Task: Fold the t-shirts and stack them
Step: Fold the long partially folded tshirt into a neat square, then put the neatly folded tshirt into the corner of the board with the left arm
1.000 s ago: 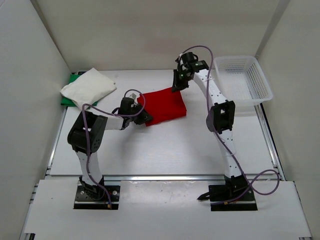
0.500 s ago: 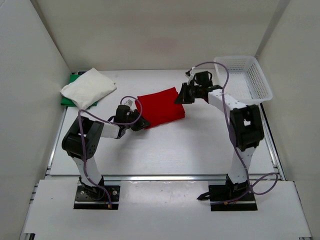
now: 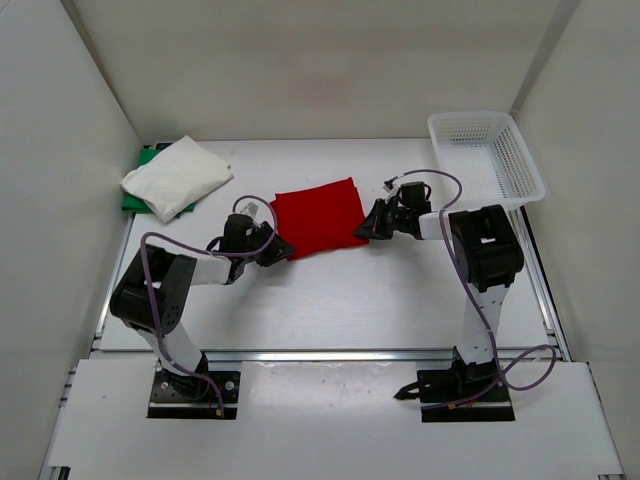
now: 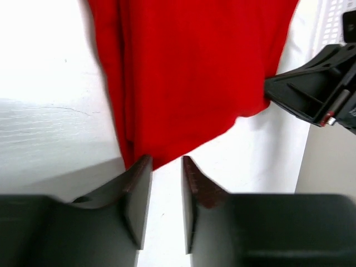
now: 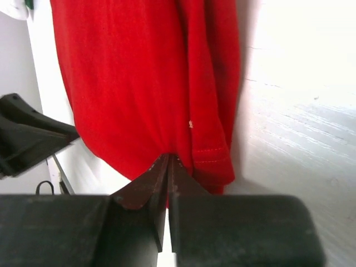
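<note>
A folded red t-shirt lies flat on the white table, mid-back. My left gripper is at its near left corner; in the left wrist view the jaws stand slightly apart and hold nothing, their tips just at the shirt's edge. My right gripper is at the shirt's right edge; in the right wrist view it is shut, pinching the hem of the red shirt. A folded white t-shirt lies on a green shirt at the back left.
A white mesh basket stands at the back right. White walls close in the table on the left, back and right. The right gripper shows in the left wrist view, and the left gripper in the right wrist view.
The right gripper came down from the shirt's far corner toward the near side to its right edge. The left gripper drew back slightly left. The shirt now lies flatter.
</note>
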Controlling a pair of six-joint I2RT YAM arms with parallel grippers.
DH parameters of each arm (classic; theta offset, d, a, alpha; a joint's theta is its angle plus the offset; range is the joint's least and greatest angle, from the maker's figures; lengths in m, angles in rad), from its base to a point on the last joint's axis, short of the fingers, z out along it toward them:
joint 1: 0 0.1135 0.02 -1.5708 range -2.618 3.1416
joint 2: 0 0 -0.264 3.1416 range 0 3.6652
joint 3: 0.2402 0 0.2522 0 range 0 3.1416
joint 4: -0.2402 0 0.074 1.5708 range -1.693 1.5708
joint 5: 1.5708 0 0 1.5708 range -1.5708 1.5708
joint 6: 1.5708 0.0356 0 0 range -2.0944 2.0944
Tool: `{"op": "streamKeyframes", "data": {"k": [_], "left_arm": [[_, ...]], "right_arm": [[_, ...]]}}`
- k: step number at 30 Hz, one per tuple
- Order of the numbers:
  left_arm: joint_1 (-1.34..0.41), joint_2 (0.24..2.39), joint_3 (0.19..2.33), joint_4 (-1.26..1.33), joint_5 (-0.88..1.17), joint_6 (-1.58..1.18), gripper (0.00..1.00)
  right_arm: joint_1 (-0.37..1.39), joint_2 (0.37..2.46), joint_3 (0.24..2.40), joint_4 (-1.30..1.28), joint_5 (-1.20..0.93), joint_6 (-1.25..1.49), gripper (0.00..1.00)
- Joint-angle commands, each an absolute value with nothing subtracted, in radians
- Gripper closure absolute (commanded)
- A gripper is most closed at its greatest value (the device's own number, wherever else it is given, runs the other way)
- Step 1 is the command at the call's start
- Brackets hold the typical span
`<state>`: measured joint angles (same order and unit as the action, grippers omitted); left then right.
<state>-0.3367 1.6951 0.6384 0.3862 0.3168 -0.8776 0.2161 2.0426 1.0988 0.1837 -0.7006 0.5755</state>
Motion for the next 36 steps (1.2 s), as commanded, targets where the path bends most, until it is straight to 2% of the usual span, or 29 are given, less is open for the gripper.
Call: {"op": "streamKeyframes", "data": {"k": [1, 3, 5, 9, 14, 19, 20, 22, 23, 25, 26, 30, 32, 36], "left_arm": [[-0.311, 1.577, 0.637, 0.359, 0.269, -0.842, 0.57], [-0.299, 1.545, 0.629, 0.333, 0.258, -0.836, 0.51], [-0.281, 1.529, 0.626, 0.319, 0.235, -0.822, 0.46], [-0.256, 1.584, 0.678, 0.267, 0.209, -0.781, 0.32], [-0.247, 1.716, 0.759, 0.229, 0.206, -0.759, 0.23], [-0.281, 1.845, 0.86, 0.238, 0.222, -0.768, 0.22], [-0.281, 1.882, 0.891, 0.236, 0.222, -0.77, 0.24], [-0.304, 1.94, 0.932, 0.261, 0.241, -0.788, 0.42], [-0.305, 1.953, 0.958, 0.284, 0.244, -0.795, 0.45], [-0.316, 1.983, 0.997, 0.304, 0.255, -0.827, 0.64], [-0.327, 2.002, 1.04, 0.299, 0.247, -0.824, 0.69], [-0.363, 2.043, 1.248, 0.207, 0.207, -0.799, 0.98], [-0.37, 2.048, 1.326, 0.184, 0.198, -0.793, 1.0], [-0.322, 2.089, 1.639, 0.01, 0.238, -0.709, 1.0]], "right_arm": [[0.219, 2.03, 1.116, 0.246, -0.716, 0.585, 0.96], [0.233, 1.99, 1.155, 0.195, -0.707, 0.559, 0.86], [0.25, 1.942, 1.17, 0.186, -0.678, 0.549, 0.68], [0.274, 1.781, 1.109, 0.244, -0.626, 0.58, 0.42], [0.334, 1.593, 0.956, 0.32, -0.54, 0.616, 0.34], [0.339, 1.497, 0.819, 0.405, -0.557, 0.67, 0.33], [0.333, 1.465, 0.809, 0.403, -0.552, 0.672, 0.33], [0.334, 1.431, 0.769, 0.41, -0.552, 0.654, 0.33], [0.33, 1.41, 0.759, 0.405, -0.545, 0.652, 0.33], [0.324, 1.381, 0.723, 0.394, -0.555, 0.65, 0.33], [0.319, 1.364, 0.71, 0.402, -0.56, 0.653, 0.33], [0.304, 1.316, 0.62, 0.443, -0.574, 0.687, 0.34], [0.305, 1.302, 0.577, 0.462, -0.583, 0.696, 0.35], [0.278, 1.272, 0.516, 0.469, -0.601, 0.707, 0.35]]}}
